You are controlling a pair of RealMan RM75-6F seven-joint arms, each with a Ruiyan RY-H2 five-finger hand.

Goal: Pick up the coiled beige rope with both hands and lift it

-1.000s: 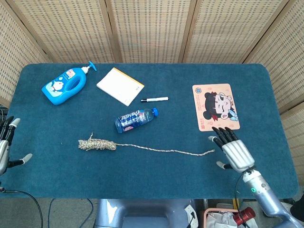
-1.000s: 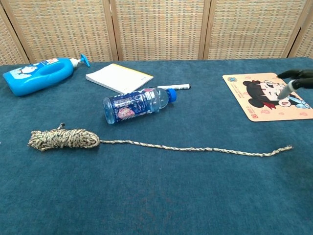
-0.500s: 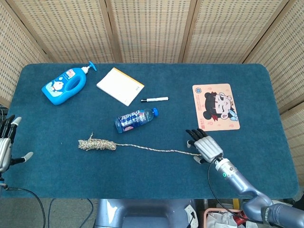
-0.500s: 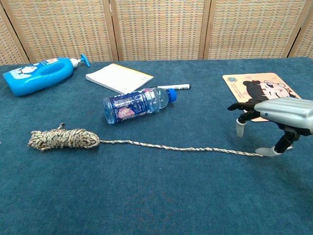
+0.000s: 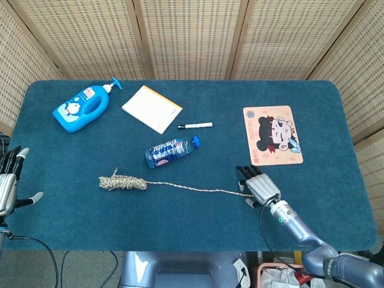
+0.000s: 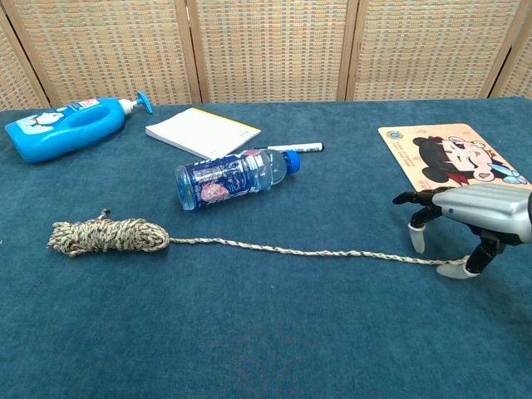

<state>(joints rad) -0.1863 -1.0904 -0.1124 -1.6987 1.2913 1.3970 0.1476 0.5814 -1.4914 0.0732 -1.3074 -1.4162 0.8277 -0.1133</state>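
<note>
The beige rope lies on the blue table, its coil (image 5: 122, 182) (image 6: 108, 236) at the left and a single strand (image 5: 198, 189) (image 6: 316, 252) trailing right. My right hand (image 5: 259, 186) (image 6: 470, 218) hovers palm down over the strand's free end. Its fingers are spread, with one fingertip (image 6: 416, 243) behind the rope and the thumb tip (image 6: 455, 270) on the table at the rope's end. It grips nothing. My left hand (image 5: 7, 186) hangs off the table's left edge, fingers apart and empty, far from the coil; the chest view does not show it.
A clear water bottle (image 5: 171, 151) lies just behind the rope. Further back are a black marker (image 5: 195, 126), a white notepad (image 5: 152, 108) and a blue pump bottle (image 5: 81, 108). A cartoon mouse pad (image 5: 272, 134) lies behind my right hand.
My right hand has swung left from in front of the mouse pad to the rope's free end and sunk toward the table. The left hand has barely shifted. The rope has not moved.
</note>
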